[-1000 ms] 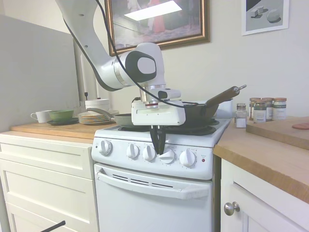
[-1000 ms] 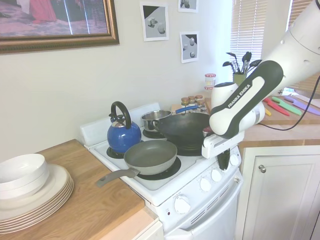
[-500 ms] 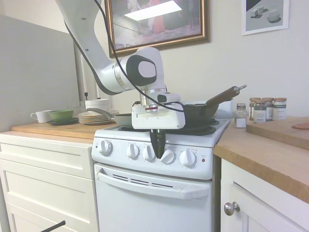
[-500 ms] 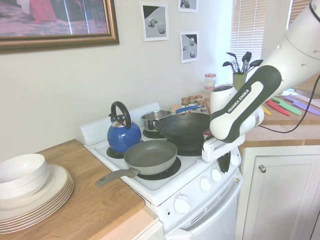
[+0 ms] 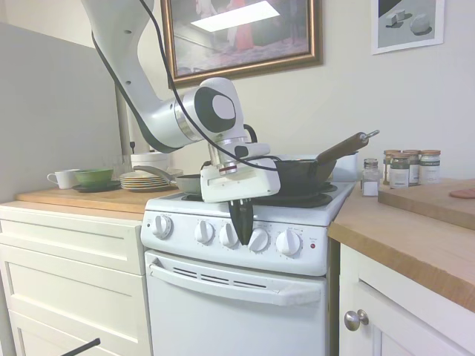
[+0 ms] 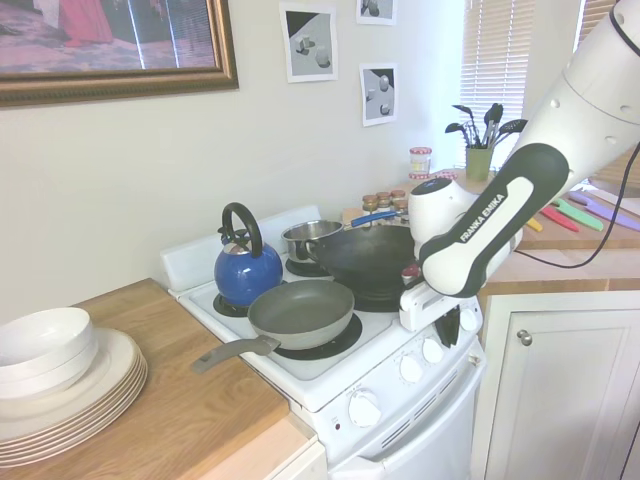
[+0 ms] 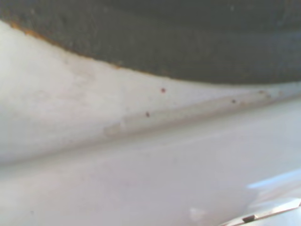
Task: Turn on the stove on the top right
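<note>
Reaching for a knob on the stove front

Dark gripper (image 5: 241,230) pointing down, pressed together against the panel between two round white knobs (image 5: 258,239), probably to twist one. Narrow white enamel stove (image 5: 237,297) between wooden counters; behind, grey frying pan (image 6: 300,312), black wok (image 6: 368,258), glossy blue kettle (image 6: 245,268)

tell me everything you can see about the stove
The stove is a narrow white enamel range set between white cabinets with wooden counters. Its front panel carries five round white knobs in a row and a small red light at the right end; below runs a white oven-door handle. On its black burners stand a blue kettle, a grey frying pan, a small steel pot and a dark wok. The pincer hangs in front of the knobs, between the third and fourth.
</note>
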